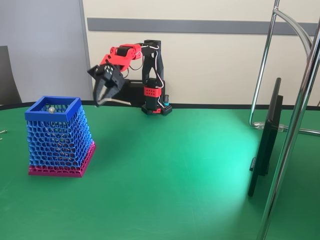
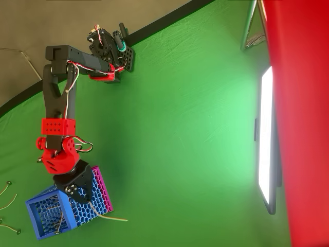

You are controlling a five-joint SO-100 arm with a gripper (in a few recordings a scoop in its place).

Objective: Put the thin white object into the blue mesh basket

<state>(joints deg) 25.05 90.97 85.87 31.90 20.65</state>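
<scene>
The blue mesh basket with its magenta base band stands at the left of the green table; from overhead the basket sits at the lower left. A small shiny ball rests inside near its rim. My red and black gripper hangs above and just right of the basket's rim, shut on the thin white object, which sticks out sideways to the right. In the overhead view the gripper is over the basket's right side and the thin white object trails beyond it.
Several loose thin wires lie on the cloth left of the basket. The arm's base stands at the table's back edge. A dark monitor and chrome stand poles occupy the right side.
</scene>
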